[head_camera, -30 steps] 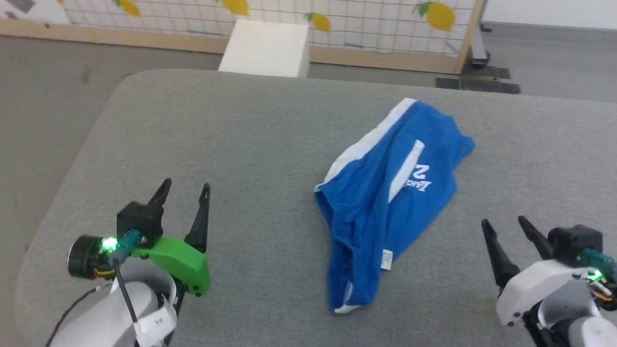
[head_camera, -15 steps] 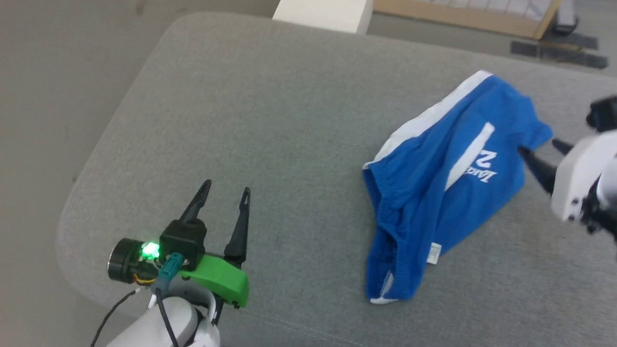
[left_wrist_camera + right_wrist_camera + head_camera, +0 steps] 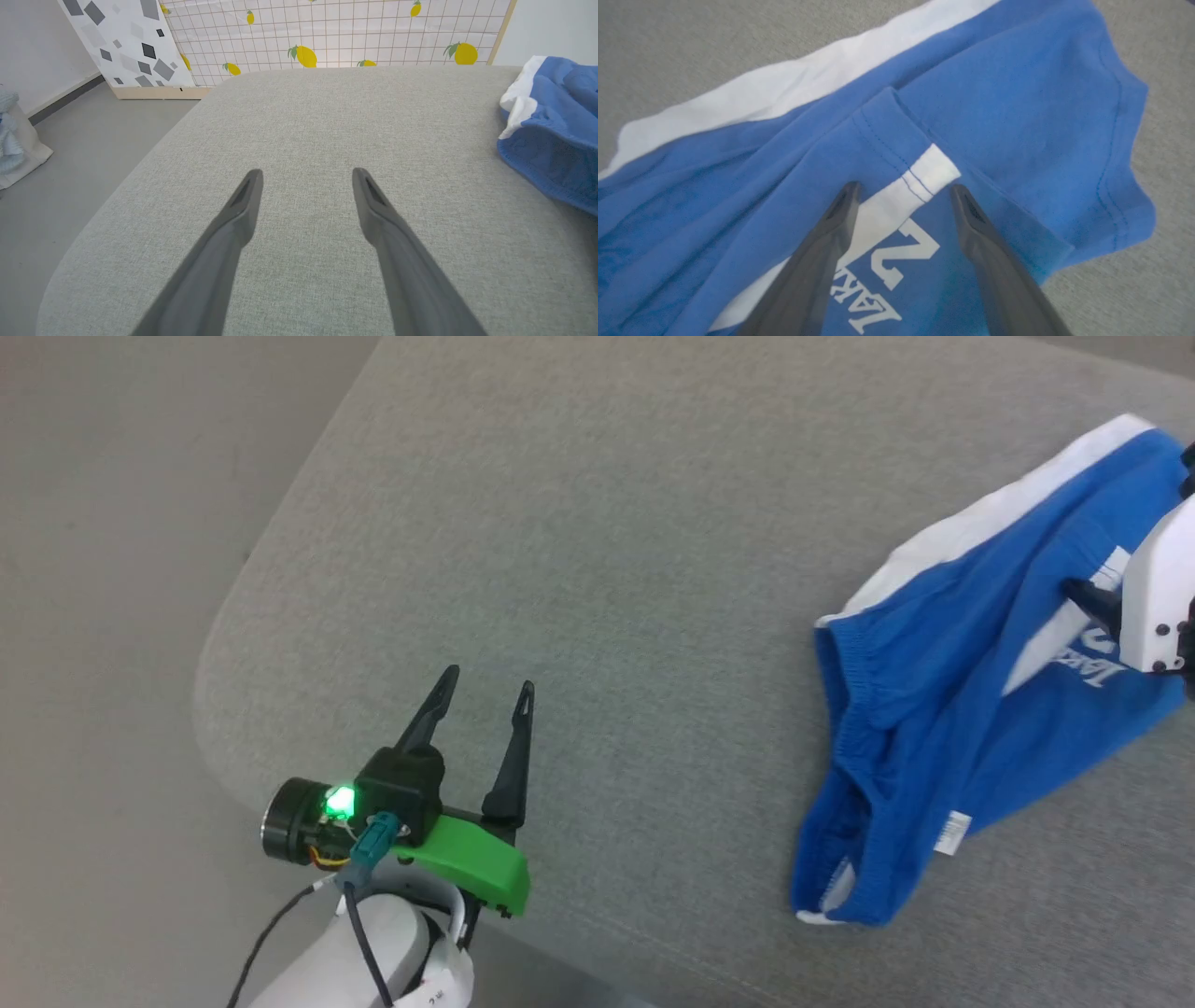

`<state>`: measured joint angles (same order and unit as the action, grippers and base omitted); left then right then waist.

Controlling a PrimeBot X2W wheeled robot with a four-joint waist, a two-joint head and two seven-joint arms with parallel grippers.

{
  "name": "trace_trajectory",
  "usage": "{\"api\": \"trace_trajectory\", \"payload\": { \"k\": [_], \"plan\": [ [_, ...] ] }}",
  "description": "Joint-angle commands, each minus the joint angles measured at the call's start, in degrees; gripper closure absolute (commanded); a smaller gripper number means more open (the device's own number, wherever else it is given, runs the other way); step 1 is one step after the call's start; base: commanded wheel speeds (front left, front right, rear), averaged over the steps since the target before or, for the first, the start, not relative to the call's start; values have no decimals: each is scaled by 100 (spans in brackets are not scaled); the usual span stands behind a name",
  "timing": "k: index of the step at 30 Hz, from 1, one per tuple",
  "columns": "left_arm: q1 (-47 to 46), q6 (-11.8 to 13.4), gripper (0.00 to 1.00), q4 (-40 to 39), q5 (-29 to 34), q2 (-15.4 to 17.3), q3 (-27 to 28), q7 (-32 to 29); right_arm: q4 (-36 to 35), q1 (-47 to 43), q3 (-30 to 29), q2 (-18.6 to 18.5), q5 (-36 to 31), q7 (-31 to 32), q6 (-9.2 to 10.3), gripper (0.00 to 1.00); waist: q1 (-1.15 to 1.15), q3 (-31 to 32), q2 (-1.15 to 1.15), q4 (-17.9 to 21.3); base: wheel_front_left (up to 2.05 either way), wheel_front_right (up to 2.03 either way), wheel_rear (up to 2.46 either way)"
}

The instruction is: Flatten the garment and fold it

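**Right gripper over garment, nothing gripped**

Garment lies rumpled at the right of the grey table. Right wrist view: fingers spread, straddling a white stripe end beside the printed 2. Head view adds a small white label on its near edge. Left gripper also spread, over the table, well apart from it.

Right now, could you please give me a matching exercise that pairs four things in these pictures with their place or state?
Things:
1. left gripper
2. right gripper
3. shorts
4. lemon screen

Places or states:
A. crumpled, not yet folded
B. open, over the shorts
C. open, over the bare grey table
D. standing beyond the table's far edge

Pairs: 1-C, 2-B, 3-A, 4-D
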<state>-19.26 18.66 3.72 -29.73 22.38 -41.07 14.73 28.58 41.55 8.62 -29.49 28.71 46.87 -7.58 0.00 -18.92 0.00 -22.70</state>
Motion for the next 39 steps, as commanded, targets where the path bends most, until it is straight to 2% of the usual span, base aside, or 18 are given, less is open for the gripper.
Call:
{"api": "trace_trajectory", "payload": {
  "k": [1,6,7,15,24,28,32,39],
  "plan": [
    [58,-53,0,39,86,-76,47,27,140,96,52,-1,-60,-27,9,0,0,-225,0,-219,0,0,0],
    [108,-162,0,123,215,-246,127,27,389,161,218,27,-81,-151,9,0,0,-265,0,-240,0,0,0],
    [116,-184,0,147,235,-278,149,27,397,176,262,26,-70,-233,9,100,0,-261,0,-232,0,0,0],
    [232,-373,0,410,289,-297,280,27,375,167,577,-27,100,-887,9,100,0,158,0,113,0,0,0],
    [394,-462,0,574,166,-107,408,14,-204,-386,357,-80,663,-1600,9,100,0,827,0,916,0,0,0],
    [496,-470,0,558,90,-7,446,-17,-713,-1029,31,-57,864,-1688,9,100,0,1029,0,1282,0,0,0],
    [572,-474,0,506,28,61,457,-71,-1267,-1916,-403,-44,707,-1763,9,100,0,1172,0,1576,0,0,0],
    [669,-463,0,397,-56,110,442,-164,-1938,-3659,-1316,408,128,-1584,9,100,0,1299,0,1947,0,0,0]
  ]
}}
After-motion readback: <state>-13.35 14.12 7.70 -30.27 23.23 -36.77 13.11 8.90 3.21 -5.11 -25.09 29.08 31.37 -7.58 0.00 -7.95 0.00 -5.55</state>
